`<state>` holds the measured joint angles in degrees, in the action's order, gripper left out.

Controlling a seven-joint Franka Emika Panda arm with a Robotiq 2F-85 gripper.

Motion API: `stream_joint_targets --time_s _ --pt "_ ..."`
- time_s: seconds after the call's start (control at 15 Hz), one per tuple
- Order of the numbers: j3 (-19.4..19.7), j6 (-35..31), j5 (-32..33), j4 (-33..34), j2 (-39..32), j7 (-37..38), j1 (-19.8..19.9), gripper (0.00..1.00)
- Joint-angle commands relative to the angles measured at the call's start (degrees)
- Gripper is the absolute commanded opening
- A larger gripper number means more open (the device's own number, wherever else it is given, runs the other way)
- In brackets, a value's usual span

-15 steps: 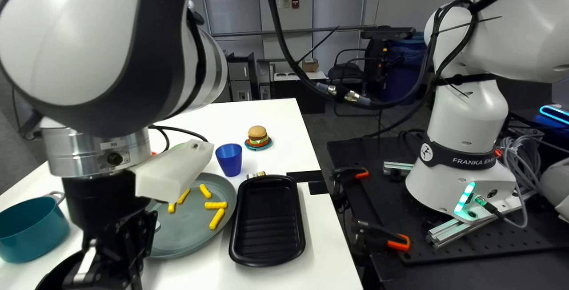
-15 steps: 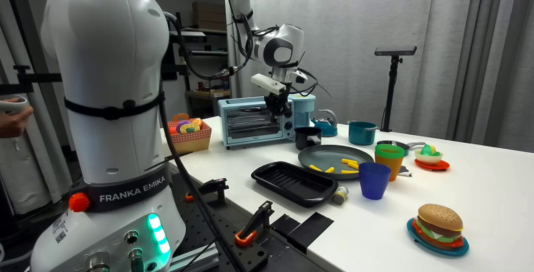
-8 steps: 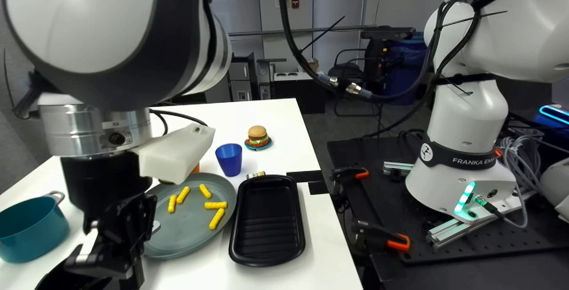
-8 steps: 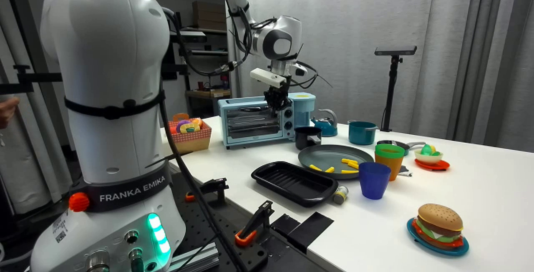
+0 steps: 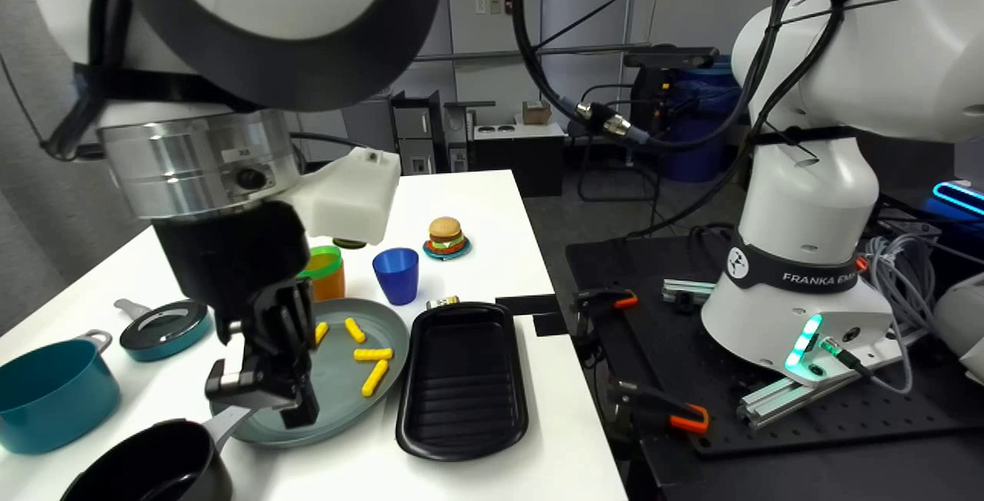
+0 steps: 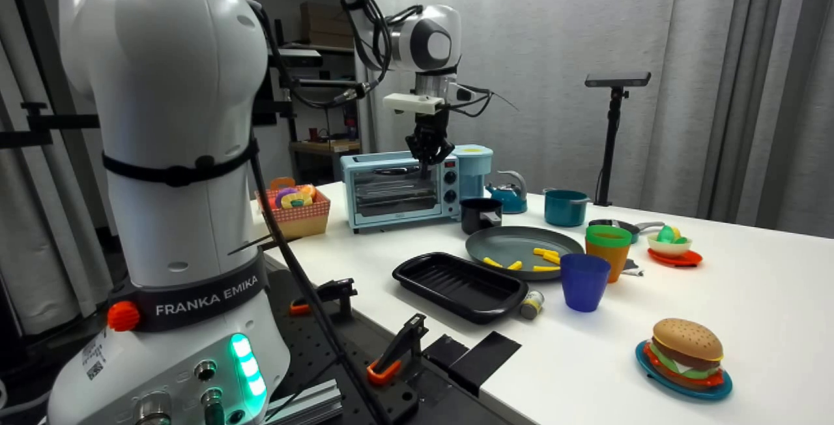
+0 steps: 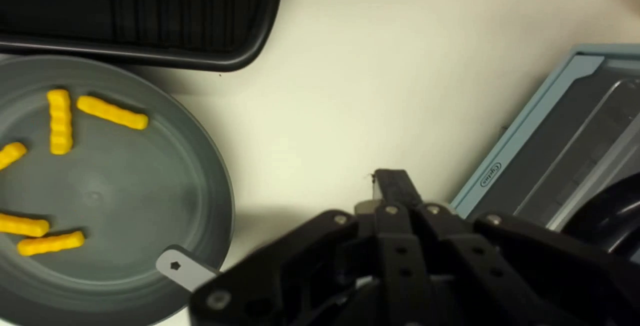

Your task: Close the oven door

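Wrist view has the oven door (image 7: 557, 153) at the frame's right edge, looking closed, and my gripper (image 7: 398, 188) below centre, narrow and holding nothing, so I judge the closing step finished and the next move a lift clear of it.

Arm (image 6: 166, 73) was glossy white, black FRANKA EMIKA band (image 6: 212, 298) ringed base (image 6: 163, 356) at lower left in an exterior view, strip (image 6: 248, 365) glowed green, wrist collar (image 5: 204, 159) was silver, cables (image 5: 521, 1) black, gripper (image 7: 397, 186) black with pale screws (image 7: 433, 209).
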<state>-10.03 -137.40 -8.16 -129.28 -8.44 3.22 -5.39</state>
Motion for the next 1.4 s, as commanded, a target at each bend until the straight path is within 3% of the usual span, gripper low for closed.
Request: stream_joint_targets --time_s 0.0,0.53,1.33 --pt "1.3 4.9 4.6 -3.0 6.4 3.1 -1.4 0.00" --pt "2.2 11.0 8.6 -6.9 15.2 3.8 -0.3 0.00" --pt "4.6 11.3 9.3 -13.5 23.5 2.9 1.5 0.00"
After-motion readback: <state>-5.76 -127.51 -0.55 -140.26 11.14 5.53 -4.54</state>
